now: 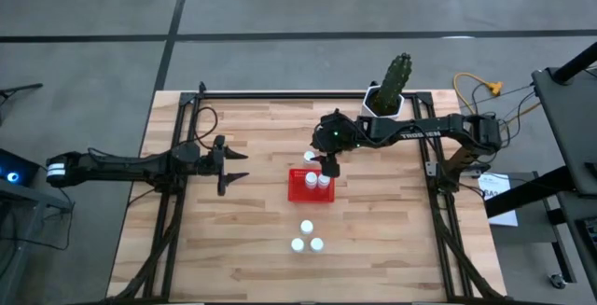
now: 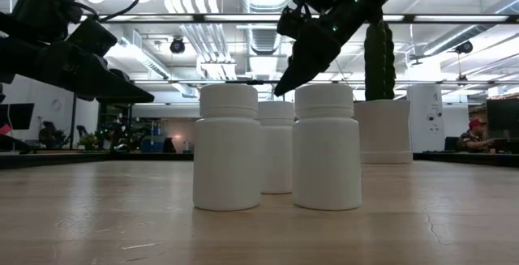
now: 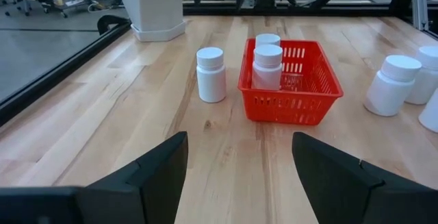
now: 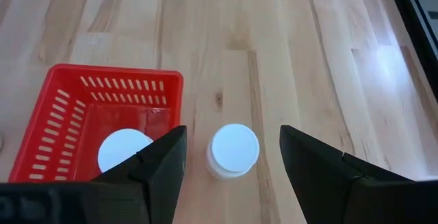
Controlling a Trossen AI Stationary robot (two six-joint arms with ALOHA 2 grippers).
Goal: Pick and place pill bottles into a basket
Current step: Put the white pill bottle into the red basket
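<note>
From above, your right gripper [image 1: 329, 167] is hovering at frame centre over the upper edge of the red basket [image 1: 297, 193], fingers apart and empty; the left gripper [image 1: 229, 164] is waiting left of centre, also spread and empty; two pill bottles [image 1: 317, 181] are standing inside the basket, one loose bottle [image 1: 310, 158] just above it, three more [image 1: 306, 239] clustering below; six in all. At table height, that trio [image 2: 276, 146] is filling mid-frame. In the left wrist picture, the loose bottle [image 3: 211, 75] is standing upright left of the basket. In the right wrist picture, its cap [image 4: 234, 147] is sitting between the open fingers, axis vertical, so the right arm is nearer.
</note>
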